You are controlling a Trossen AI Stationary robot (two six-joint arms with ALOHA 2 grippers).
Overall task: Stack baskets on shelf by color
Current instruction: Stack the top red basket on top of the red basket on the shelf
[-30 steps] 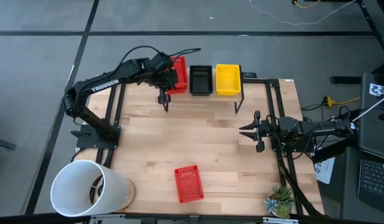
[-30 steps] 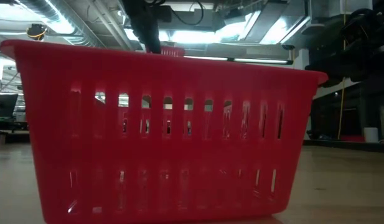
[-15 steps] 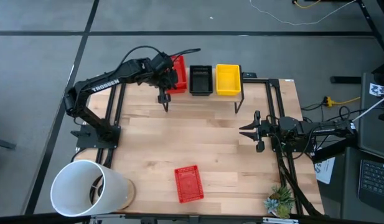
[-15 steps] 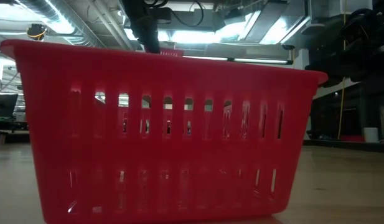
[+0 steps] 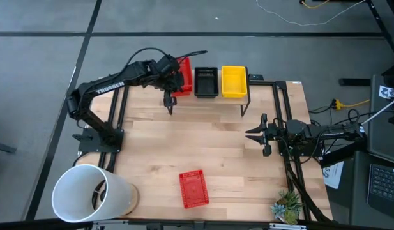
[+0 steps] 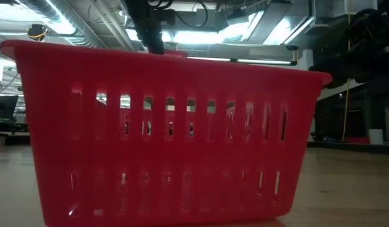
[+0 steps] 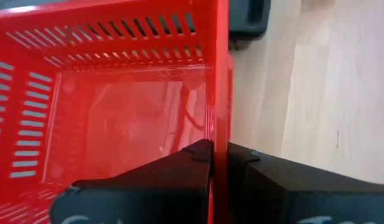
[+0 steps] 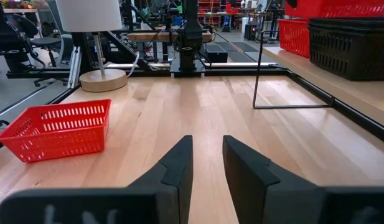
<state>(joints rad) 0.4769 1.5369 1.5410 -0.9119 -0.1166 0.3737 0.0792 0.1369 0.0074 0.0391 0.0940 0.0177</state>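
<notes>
A red basket (image 5: pixel 182 71) is over the left end of the shelf (image 5: pixel 248 96), in my left gripper (image 5: pixel 172 81), which is shut on it. In the right wrist view it (image 8: pixel 335 7) shows higher than the black basket (image 8: pixel 347 43), with more red (image 8: pixel 294 37) below it. The black basket (image 5: pixel 205 82) and the yellow one (image 5: pixel 234 81) sit on the shelf top. Another red basket (image 5: pixel 193 188) rests on its base near the table's near edge. My right gripper (image 5: pixel 255 134) hovers open at the table's right side. My left gripper pinches one side wall of the red basket at its rim (image 7: pixel 219 134), one finger (image 7: pixel 179 165) inside the basket and the other (image 7: pixel 272 171) outside. The fingers come from the table's left, slanting down. The basket stays roughly level above the shelf's left end.
A large white lamp stands at the table's near left corner. A small plant (image 5: pixel 287 206) stands at the near right corner. Bare wood lies between the shelf and the lone red basket (image 8: pixel 55 129).
</notes>
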